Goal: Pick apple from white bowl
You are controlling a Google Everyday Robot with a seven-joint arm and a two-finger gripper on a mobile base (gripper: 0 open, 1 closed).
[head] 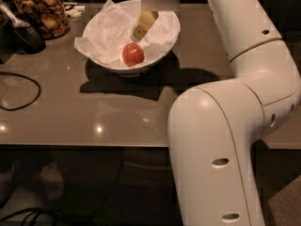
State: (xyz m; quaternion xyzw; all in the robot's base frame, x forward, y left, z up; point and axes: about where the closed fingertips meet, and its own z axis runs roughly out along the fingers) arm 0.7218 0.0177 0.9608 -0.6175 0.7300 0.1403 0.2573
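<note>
The apple (133, 54) is small, round and red-orange. It lies on crumpled white paper (106, 29) in the front part of the white bowl (172, 36), which stands on the grey table at the back centre. My gripper (140, 31) reaches down from the top edge into the bowl. Its yellowish tip hangs just behind and slightly right of the apple, a little apart from it. The apple is free and in full view.
A glass jar of brown snacks (44, 13) stands at the back left, with a dark object (23, 36) beside it. A black cable (21, 95) loops over the table's left side. My large white arm (225, 126) fills the right foreground.
</note>
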